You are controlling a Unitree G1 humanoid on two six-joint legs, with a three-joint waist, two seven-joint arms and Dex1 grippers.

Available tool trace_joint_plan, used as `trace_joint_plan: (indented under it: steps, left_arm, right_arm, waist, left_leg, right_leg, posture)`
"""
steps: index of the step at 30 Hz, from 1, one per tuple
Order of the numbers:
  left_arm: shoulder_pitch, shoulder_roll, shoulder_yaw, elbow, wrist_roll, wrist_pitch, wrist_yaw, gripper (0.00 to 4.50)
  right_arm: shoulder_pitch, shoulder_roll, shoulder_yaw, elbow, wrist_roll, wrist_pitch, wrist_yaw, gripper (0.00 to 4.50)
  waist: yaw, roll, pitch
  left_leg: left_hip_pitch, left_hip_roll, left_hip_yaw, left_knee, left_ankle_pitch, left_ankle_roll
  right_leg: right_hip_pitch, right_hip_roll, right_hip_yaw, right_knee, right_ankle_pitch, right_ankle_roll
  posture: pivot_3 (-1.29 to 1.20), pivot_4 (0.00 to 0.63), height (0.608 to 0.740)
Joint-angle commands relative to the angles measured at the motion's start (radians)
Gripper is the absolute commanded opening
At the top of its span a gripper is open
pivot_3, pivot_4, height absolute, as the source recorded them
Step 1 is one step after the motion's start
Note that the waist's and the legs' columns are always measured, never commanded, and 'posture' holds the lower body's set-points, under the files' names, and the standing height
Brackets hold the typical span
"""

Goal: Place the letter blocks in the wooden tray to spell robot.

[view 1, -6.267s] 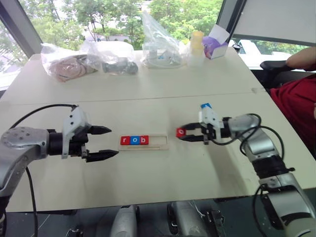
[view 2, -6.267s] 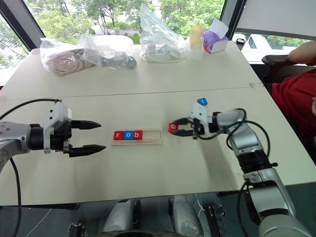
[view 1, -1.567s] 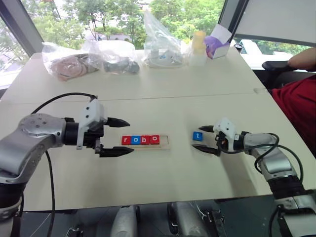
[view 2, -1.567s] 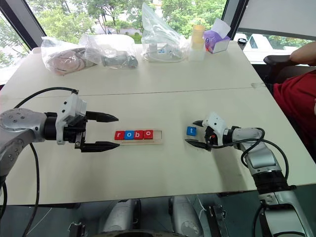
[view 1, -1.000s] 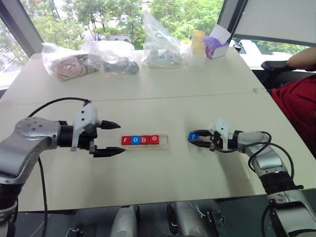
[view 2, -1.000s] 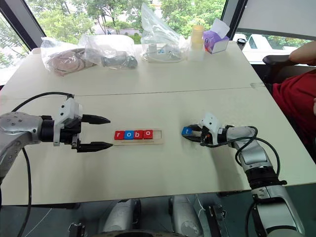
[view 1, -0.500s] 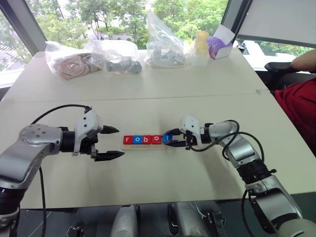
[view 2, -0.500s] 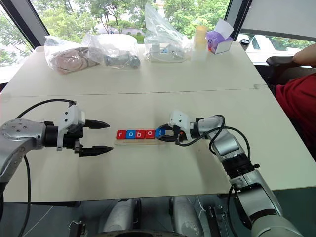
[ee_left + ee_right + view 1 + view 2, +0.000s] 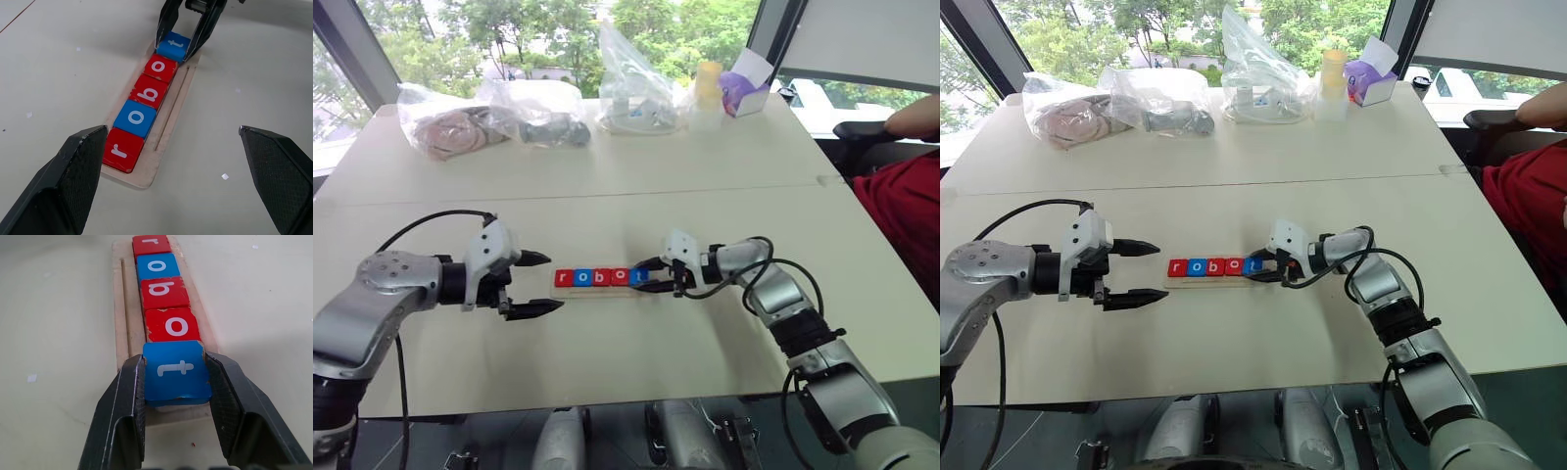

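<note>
Inside pale wooden tray (image 9: 122, 298), glossy square blocks (image 9: 165, 292).

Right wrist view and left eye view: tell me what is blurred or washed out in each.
Right wrist view: the t tile in the right pincer is sharp, while the r tile at the tray's far end is softer. Left eye view: the trees behind the window are washed out.

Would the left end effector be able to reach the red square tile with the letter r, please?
Probably yes: the left end effector hangs open beside the red r tile at the wooden tray's near end, nothing between.
</note>
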Motion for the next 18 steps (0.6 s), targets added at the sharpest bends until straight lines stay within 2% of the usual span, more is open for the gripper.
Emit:
trace_joint_plan:
  steps: [1,8,10,15,18]
  left_arm:
    - [-0.019,-0.018,0.012,-0.028,-0.013,0.000,0.017,4.50]
    - [-0.028,-0.027,0.008,-0.027,-0.005,0.001,0.022,4.50]
    - [-0.027,-0.026,0.009,-0.027,-0.004,0.001,0.022,4.50]
    - [-0.021,-0.025,0.012,-0.029,-0.001,-0.001,0.023,4.50]
    - [-0.020,-0.022,0.020,-0.019,0.005,-0.006,0.027,4.50]
  right_arm:
    - [-0.022,0.022,-0.006,0.015,-0.004,-0.033,-0.011,1.20]
    - [-0.030,0.044,-0.003,0.041,-0.011,-0.047,-0.014,1.20]
    - [-0.028,0.047,-0.004,0.046,-0.012,-0.048,-0.013,2.27]
    - [-0.026,0.044,-0.024,0.022,-0.003,-0.033,-0.026,4.48]
    - [-0.020,0.029,-0.074,-0.022,0.029,-0.002,-0.051,4.48]
  waist:
    - [0.000,0.000,0.000]
    - [-0.002,0.000,0.000]
    - [-0.001,0.000,0.000]
    - [-0.001,0.000,0.000]
    - [-0.001,0.000,0.000]
  left_leg:
    - [0.000,0.000,0.000,0.000,0.000,0.000]
    - [0.000,0.000,0.000,0.000,0.000,0.000]
    - [0.000,0.000,0.000,0.000,0.000,0.000]
    - [0.000,0.000,0.000,0.000,0.000,0.000]
    - [0.000,0.000,0.000,0.000,0.000,0.000]
  right_leg:
    - [0.000,0.000,0.000,0.000,0.000,0.000]
    - [0.000,0.000,0.000,0.000,0.000,0.000]
    - [0.000,0.000,0.000,0.000,0.000,0.000]
    - [0.000,0.000,0.000,0.000,0.000,0.000]
    - [0.000,0.000,0.000,0.000,0.000,0.000]
  posture:
    - [0.00,0.150,0.740]
    - [0.00,0.150,0.740]
    - [0.00,0.150,0.740]
    - [0.00,0.150,0.740]
    - [0.00,0.150,0.740]
